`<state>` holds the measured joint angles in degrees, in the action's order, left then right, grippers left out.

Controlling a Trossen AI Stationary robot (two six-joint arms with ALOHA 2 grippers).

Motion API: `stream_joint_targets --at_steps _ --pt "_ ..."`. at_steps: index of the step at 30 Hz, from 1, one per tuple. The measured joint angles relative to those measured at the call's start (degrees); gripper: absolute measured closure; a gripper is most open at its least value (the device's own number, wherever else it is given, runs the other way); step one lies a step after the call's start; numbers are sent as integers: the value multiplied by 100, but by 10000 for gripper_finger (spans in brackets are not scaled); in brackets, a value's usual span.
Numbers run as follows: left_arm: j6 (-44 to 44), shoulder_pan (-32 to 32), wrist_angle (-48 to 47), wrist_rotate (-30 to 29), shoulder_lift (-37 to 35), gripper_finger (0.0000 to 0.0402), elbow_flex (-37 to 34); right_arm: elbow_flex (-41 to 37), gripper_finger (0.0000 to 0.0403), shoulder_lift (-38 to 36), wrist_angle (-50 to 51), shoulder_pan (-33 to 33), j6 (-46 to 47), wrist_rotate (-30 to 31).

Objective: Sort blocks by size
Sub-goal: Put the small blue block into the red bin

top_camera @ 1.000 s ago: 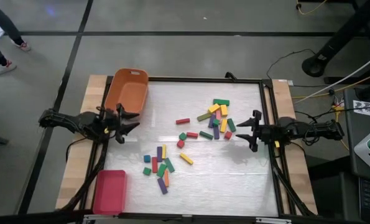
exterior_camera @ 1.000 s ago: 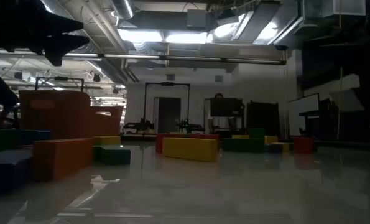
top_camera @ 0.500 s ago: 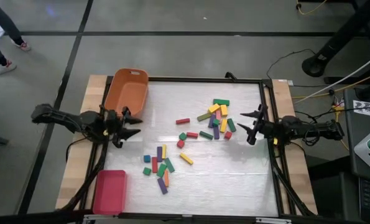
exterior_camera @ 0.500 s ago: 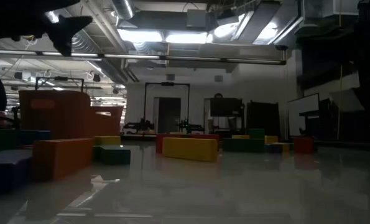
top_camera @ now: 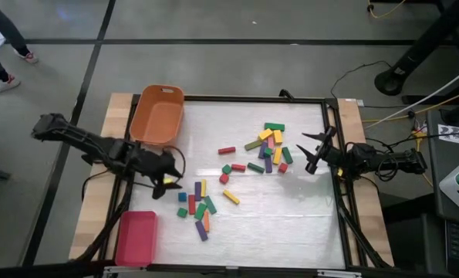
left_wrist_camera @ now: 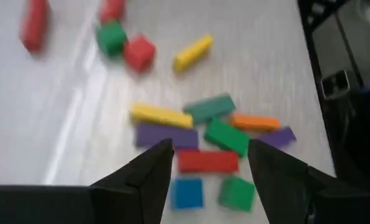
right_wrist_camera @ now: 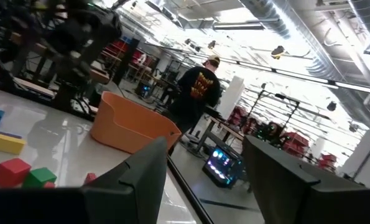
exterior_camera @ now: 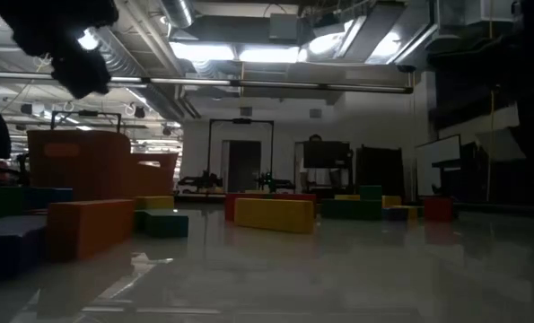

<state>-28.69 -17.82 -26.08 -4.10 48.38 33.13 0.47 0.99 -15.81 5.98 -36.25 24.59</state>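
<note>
The blocks lie on the white table in two loose groups. A near-left group (top_camera: 197, 203) shows close up in the left wrist view (left_wrist_camera: 208, 160) as red, purple, yellow, green, orange and blue pieces. A far-right group (top_camera: 269, 147) lies farther off. My left gripper (top_camera: 170, 175) hovers open just left of the near group, and its fingers (left_wrist_camera: 157, 168) frame the red bar without touching it. My right gripper (top_camera: 314, 152) is open and empty to the right of the far group. It also shows in the right wrist view (right_wrist_camera: 204, 149).
A large orange tub (top_camera: 158, 114) stands at the far left and also shows in the right wrist view (right_wrist_camera: 135, 127). A flat pink tray (top_camera: 136, 237) lies at the near left corner. A black frame (top_camera: 333, 154) borders the table. A person (right_wrist_camera: 197, 93) stands in the room beyond.
My left gripper has moved from beside the orange tub toward the table's near edge and right, up to the near-left group of blocks. It has tipped downward over them. My right gripper has shifted slightly toward the far edge and turned a little. No block has moved.
</note>
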Motion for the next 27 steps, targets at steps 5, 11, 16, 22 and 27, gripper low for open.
stream_joint_targets --at_steps 5,11,16,22,27 --pt "-626 -241 -1 346 705 204 74 0 194 0 7 0 0 49" --pt "-735 -488 17 478 1472 204 74 0 194 0 11 0 -2 49" --pt "-539 -514 15 450 2011 204 74 0 194 0 15 0 -2 49" --pt "-258 -514 65 61 2495 204 74 0 194 0 108 0 -4 48" --pt "-199 -514 335 16 2664 204 74 0 194 0 114 0 -4 49"
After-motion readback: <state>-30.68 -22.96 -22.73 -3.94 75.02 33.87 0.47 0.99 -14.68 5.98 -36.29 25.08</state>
